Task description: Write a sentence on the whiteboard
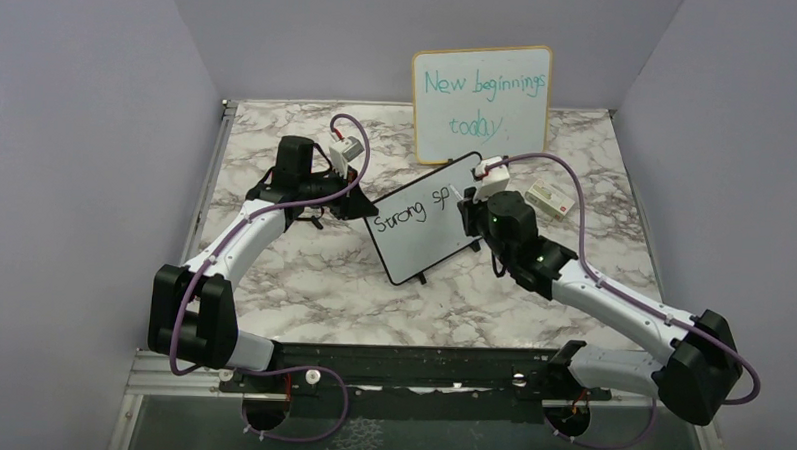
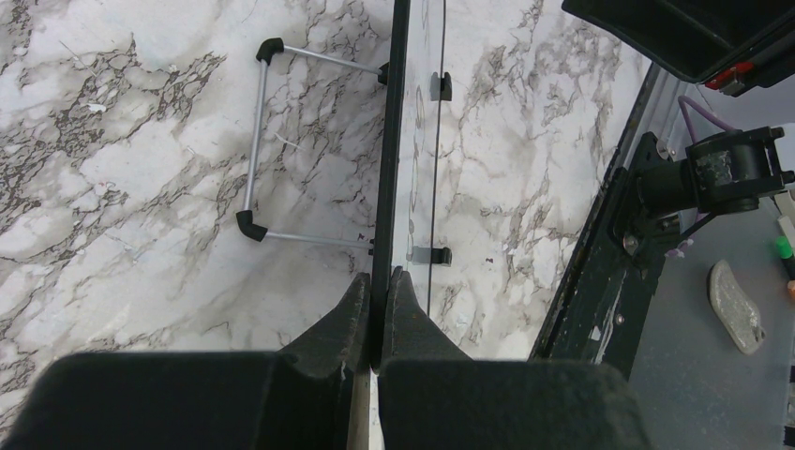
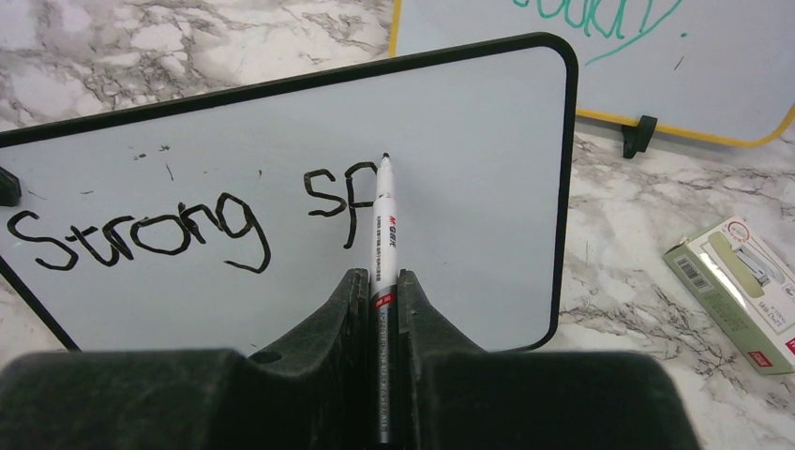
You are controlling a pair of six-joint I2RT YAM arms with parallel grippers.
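My left gripper [image 2: 377, 281] pinches the whiteboard [image 1: 429, 248] by its edge, mid-table; my right gripper [image 3: 380, 277] clamps the marker [image 3: 385, 211] — tip at the "p", blank board stretching rightward along its long axis

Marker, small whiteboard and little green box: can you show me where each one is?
The marker [image 3: 384, 230], right wrist view, on its white barrel.
The small whiteboard [image 3: 469, 206], right wrist view, on the blank part right of the writing.
The little green box [image 3: 741, 291], right wrist view, on its top face.
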